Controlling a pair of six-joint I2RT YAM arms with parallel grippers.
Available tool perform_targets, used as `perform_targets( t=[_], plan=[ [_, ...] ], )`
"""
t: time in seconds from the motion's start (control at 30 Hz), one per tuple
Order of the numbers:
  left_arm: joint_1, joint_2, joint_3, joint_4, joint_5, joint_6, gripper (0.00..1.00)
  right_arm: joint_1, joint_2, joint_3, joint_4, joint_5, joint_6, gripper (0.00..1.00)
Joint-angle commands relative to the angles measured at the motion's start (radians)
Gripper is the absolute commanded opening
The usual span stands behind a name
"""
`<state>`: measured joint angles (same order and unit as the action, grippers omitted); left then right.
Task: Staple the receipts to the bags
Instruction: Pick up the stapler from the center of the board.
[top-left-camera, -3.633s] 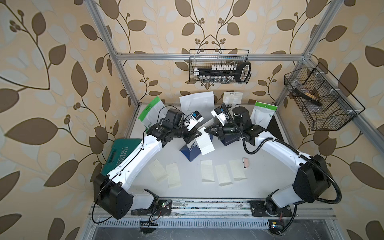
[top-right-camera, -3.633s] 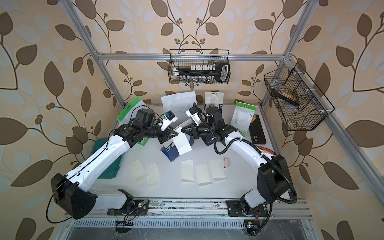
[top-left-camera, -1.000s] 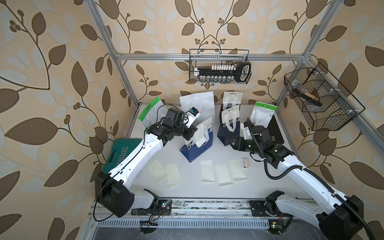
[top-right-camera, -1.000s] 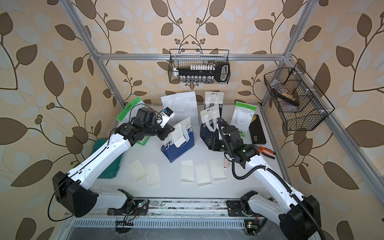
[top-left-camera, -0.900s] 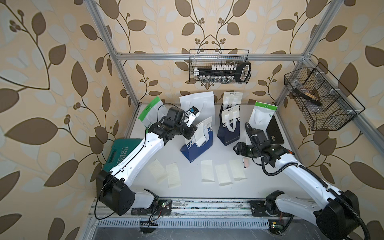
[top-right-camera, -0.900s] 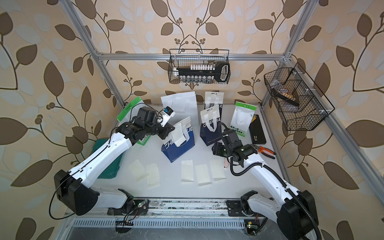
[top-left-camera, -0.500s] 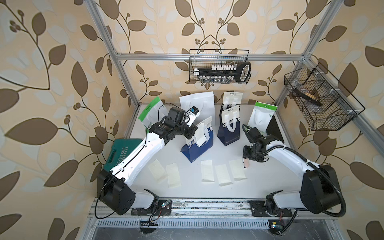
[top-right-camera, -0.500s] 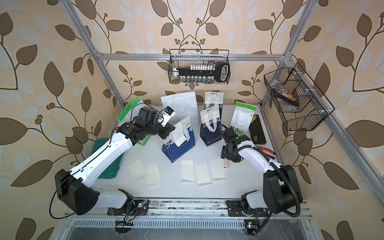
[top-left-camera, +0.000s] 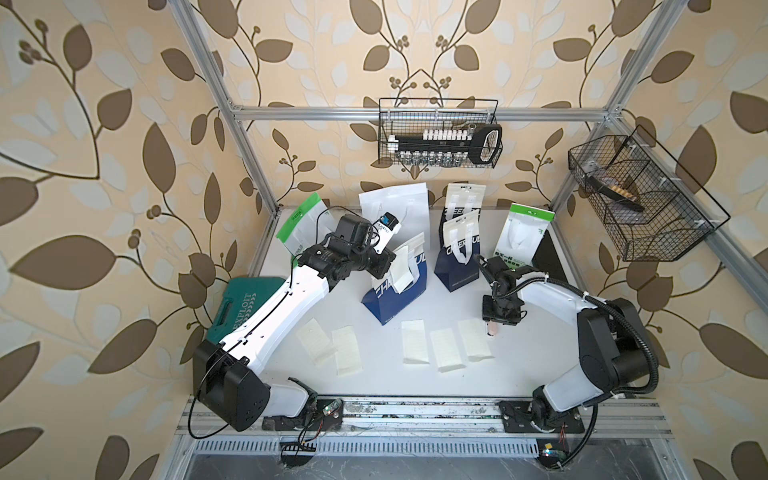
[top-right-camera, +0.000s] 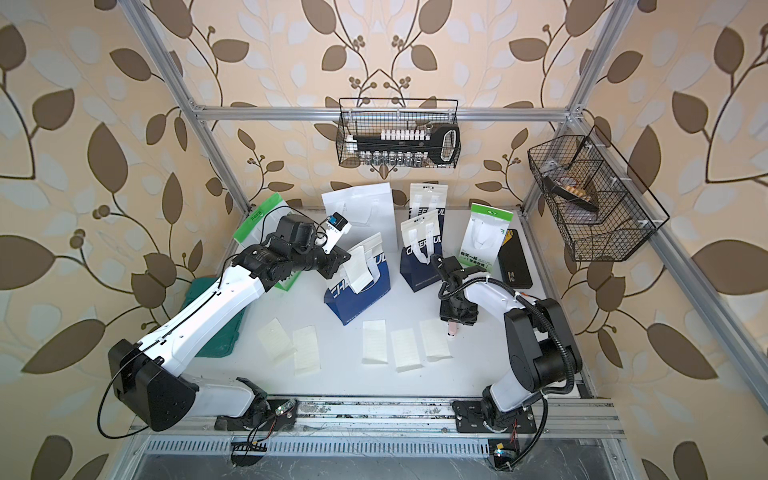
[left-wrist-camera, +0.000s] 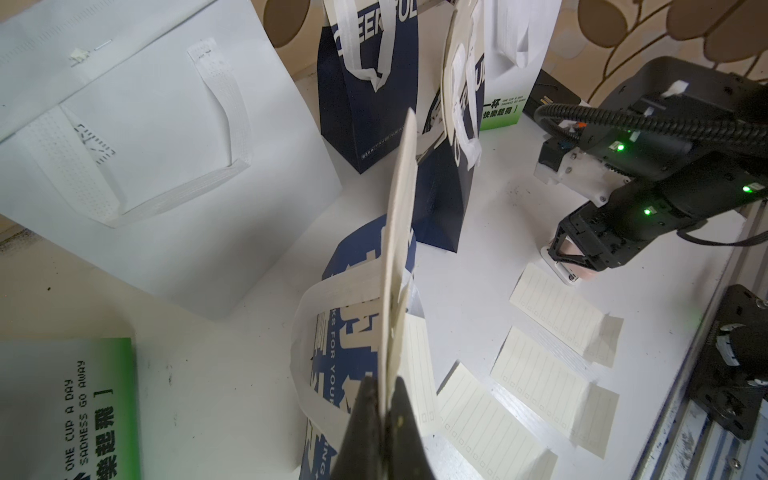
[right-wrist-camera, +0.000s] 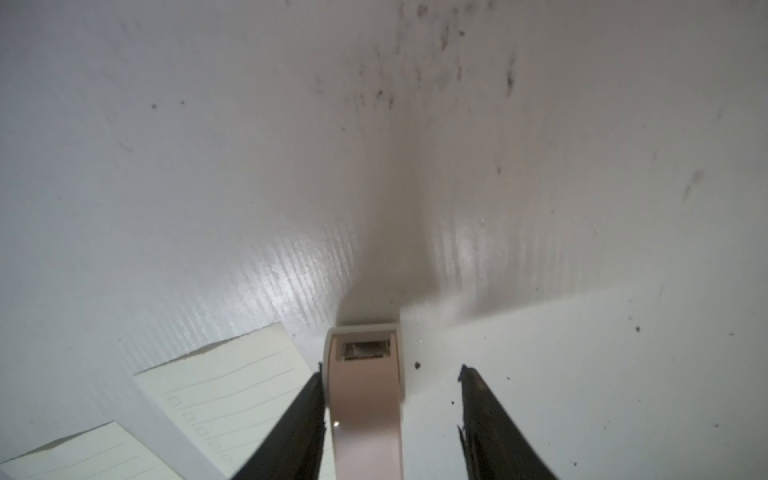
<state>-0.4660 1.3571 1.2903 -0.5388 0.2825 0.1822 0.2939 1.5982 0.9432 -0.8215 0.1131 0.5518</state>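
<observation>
Navy paper marks the nearest bag (top-left-camera: 395, 301), tilted mid-tabletop (top-left-camera: 528, 365). The left hand (left-wrist-camera: 384, 415) has its jaws closed tight on the bag's rim and one receipt (top-left-camera: 402, 272) together. That arm reaches in high from the side, apparently to keep slip and rim aligned for stapling. Five loose receipts (top-left-camera: 415, 341) lie in a row in front. Rightward, on a steeply folded arm pointing down, the right hand (right-wrist-camera: 390, 370) straddles the pink stapler (right-wrist-camera: 365, 407). Its jaws are part-way wide, one finger touching the stapler and the other apart, not yet gripping.
</observation>
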Motion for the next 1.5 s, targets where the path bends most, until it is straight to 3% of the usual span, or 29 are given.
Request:
perform_targets(
  t=[0.0, 0.2, 0.47, 0.6, 0.8, 0.97, 1.13, 1.3, 1.47],
  plan=[
    [-0.013, -0.024, -0.006, -0.014, 0.001, 0.0, 0.0, 0.01, 0.03, 0.027, 0.014, 0.011, -0.011, 0.46],
    [-0.013, -0.021, -0.005, -0.016, 0.001, 0.0, 0.0, 0.021, 0.074, 0.019, 0.035, 0.009, -0.006, 0.37],
    [-0.014, -0.023, -0.005, -0.017, 0.001, 0.001, 0.0, 0.021, 0.058, 0.008, 0.061, 0.025, -0.007, 0.12],
    [-0.013, -0.03, 0.003, -0.023, 0.004, -0.004, 0.0, 0.027, -0.037, 0.021, 0.064, 0.049, -0.023, 0.0],
    [-0.014, -0.037, 0.039, -0.062, 0.003, -0.031, 0.0, 0.13, -0.291, 0.067, 0.091, 0.06, -0.039, 0.0],
    [-0.014, -0.032, 0.079, -0.111, 0.026, -0.09, 0.0, 0.32, -0.476, 0.105, 0.292, 0.049, -0.048, 0.0],
    [-0.014, -0.051, 0.058, -0.105, 0.052, -0.14, 0.0, 0.494, -0.471, 0.209, 0.546, 0.036, -0.133, 0.0],
    [-0.014, -0.076, 0.043, -0.108, 0.041, -0.145, 0.0, 0.521, -0.41, 0.198, 0.877, -0.022, -0.121, 0.0],
    [-0.013, -0.07, 0.044, -0.137, -0.001, -0.151, 0.0, 0.519, -0.328, 0.125, 1.155, -0.006, -0.097, 0.0]
  ],
)
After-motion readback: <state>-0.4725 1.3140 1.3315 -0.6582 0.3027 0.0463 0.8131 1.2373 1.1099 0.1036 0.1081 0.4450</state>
